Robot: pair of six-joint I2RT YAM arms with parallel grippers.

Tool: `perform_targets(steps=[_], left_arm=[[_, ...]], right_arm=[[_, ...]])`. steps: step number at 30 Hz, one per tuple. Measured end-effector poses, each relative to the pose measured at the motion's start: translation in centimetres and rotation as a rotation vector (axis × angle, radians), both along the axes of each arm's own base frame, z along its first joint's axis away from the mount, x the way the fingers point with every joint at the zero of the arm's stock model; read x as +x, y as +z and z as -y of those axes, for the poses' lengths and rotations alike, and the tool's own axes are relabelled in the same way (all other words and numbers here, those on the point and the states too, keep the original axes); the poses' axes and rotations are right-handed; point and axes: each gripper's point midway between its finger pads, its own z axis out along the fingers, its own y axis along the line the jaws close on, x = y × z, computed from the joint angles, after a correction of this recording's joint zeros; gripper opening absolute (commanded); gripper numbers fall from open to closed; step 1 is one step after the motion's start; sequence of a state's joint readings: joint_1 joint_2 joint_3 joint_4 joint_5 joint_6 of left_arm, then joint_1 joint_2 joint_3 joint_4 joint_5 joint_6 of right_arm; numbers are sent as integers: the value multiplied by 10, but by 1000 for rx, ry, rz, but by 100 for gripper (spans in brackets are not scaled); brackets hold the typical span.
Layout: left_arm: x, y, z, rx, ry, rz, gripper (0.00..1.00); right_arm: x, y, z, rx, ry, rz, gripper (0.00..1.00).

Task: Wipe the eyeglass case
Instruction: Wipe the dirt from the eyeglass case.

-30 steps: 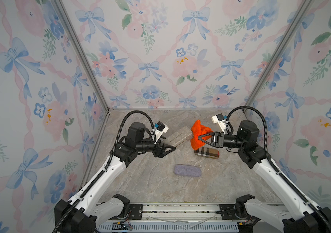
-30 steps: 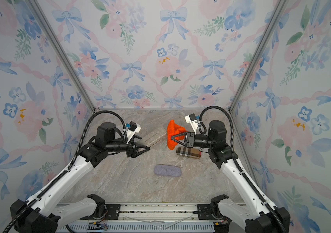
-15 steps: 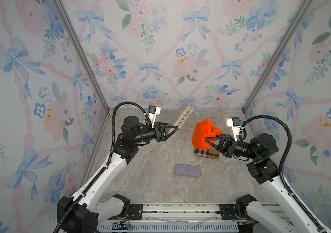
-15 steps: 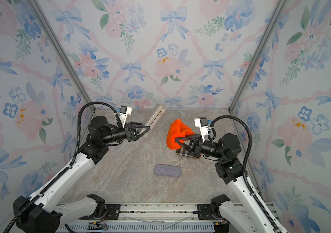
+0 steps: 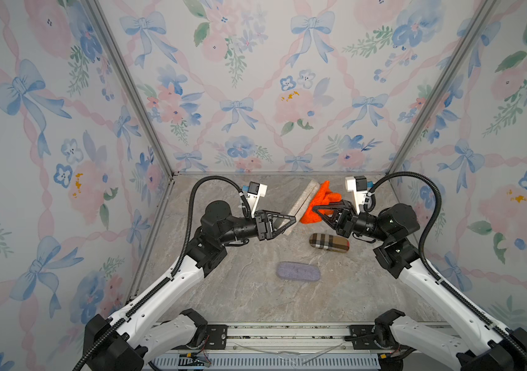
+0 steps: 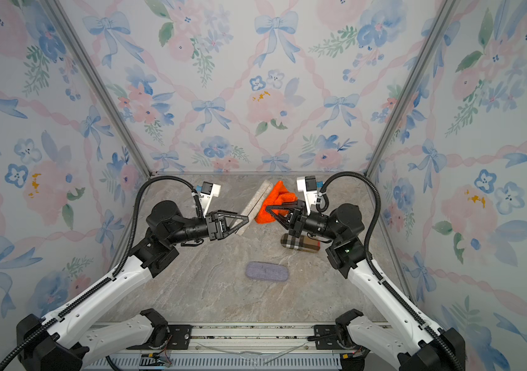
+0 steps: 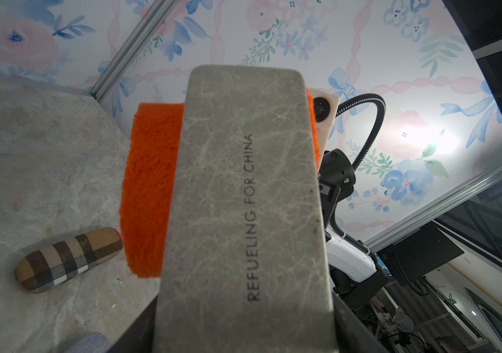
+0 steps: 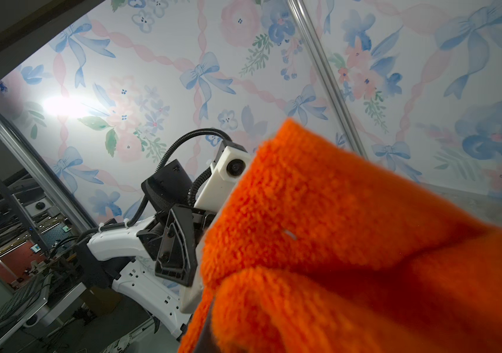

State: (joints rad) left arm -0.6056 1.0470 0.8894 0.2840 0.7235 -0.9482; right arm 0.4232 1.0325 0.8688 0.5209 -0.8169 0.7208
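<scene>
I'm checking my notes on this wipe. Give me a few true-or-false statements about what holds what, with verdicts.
1. The left pincer holds the grey case off the table. True.
2. The right pincer is empty. False: it is shut on the cloth.
3. The plaid case lies on the table. True.
4. The lilac case is held in a pincer. False: it lies on the table, untouched.

White shells on left arm (image 5: 166, 289) and right arm (image 5: 442, 292), black joints (image 5: 217, 213), ribbed black cable (image 5: 192, 205) arcing to each white wrist camera (image 5: 255, 191).
</scene>
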Motion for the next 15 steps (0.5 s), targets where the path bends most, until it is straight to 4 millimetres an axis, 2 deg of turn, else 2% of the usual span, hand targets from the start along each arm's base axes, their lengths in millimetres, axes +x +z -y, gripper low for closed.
perform_targets(steps=[6,10,15], left_arm=[[-2,1,-1,-9,0,4,25],[0,8,3,-22,-15,29,25],[13,13,10,-30,-43,50,25]], right_arm=[[19,-5,-1,5,-33,-12,0],[9,-15,-14,20,11,-35,0],[-6,-23,-25,28,77,-63,0]])
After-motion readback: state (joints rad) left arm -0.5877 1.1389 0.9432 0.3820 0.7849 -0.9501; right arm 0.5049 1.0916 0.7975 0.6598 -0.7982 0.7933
